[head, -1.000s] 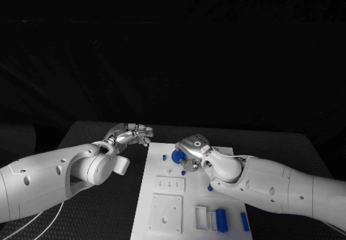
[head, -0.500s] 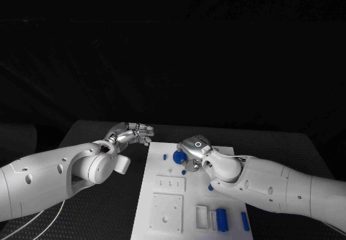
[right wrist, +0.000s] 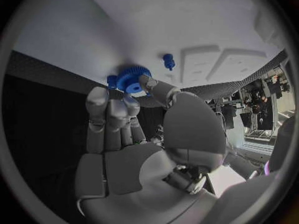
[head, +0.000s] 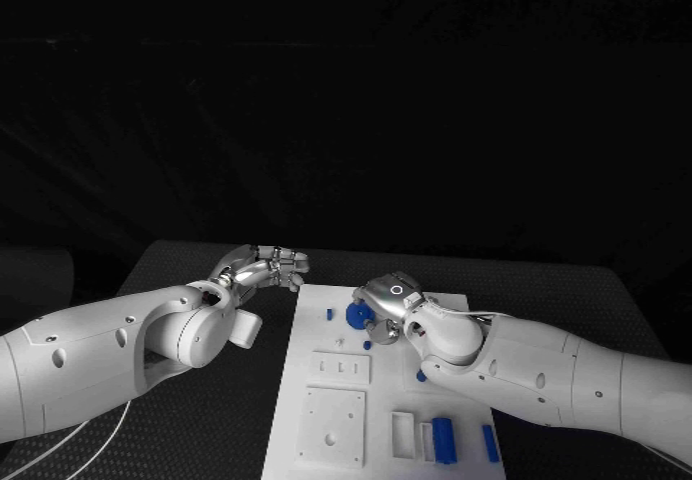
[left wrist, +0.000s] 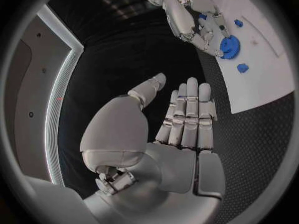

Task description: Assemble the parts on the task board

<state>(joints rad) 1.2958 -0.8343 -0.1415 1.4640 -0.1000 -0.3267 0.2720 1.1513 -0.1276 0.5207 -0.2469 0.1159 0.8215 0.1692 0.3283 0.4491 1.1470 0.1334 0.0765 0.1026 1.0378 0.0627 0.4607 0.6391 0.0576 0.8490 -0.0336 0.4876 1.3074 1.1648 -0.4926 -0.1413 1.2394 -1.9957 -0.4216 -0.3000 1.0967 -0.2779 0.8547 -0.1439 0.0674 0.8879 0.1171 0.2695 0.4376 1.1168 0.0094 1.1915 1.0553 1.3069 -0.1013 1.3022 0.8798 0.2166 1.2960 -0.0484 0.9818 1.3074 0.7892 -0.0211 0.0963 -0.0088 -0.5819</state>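
The white task board (head: 378, 400) lies in the middle of the black table. My right hand (head: 389, 298) hovers over its far left part and pinches a blue gear (head: 358, 316) between thumb and fingers; the gear (right wrist: 130, 79) sits low, close to the board surface (right wrist: 187, 20). A small blue peg (right wrist: 168, 61) stands on the board just beside it. My left hand (head: 268, 268) is off the board's far left corner, fingers straight and holding nothing (left wrist: 184, 122). From the left wrist I see the right hand (left wrist: 190, 15) with the gear (left wrist: 229, 48).
Small blue pieces (head: 329, 314) (head: 368, 345) (head: 420, 376) dot the board. Two long blue parts (head: 443, 440) (head: 489, 443) lie at its near right. White raised blocks (head: 339, 368) (head: 333, 428) occupy its near left. Dark table (head: 216, 420) surrounds the board.
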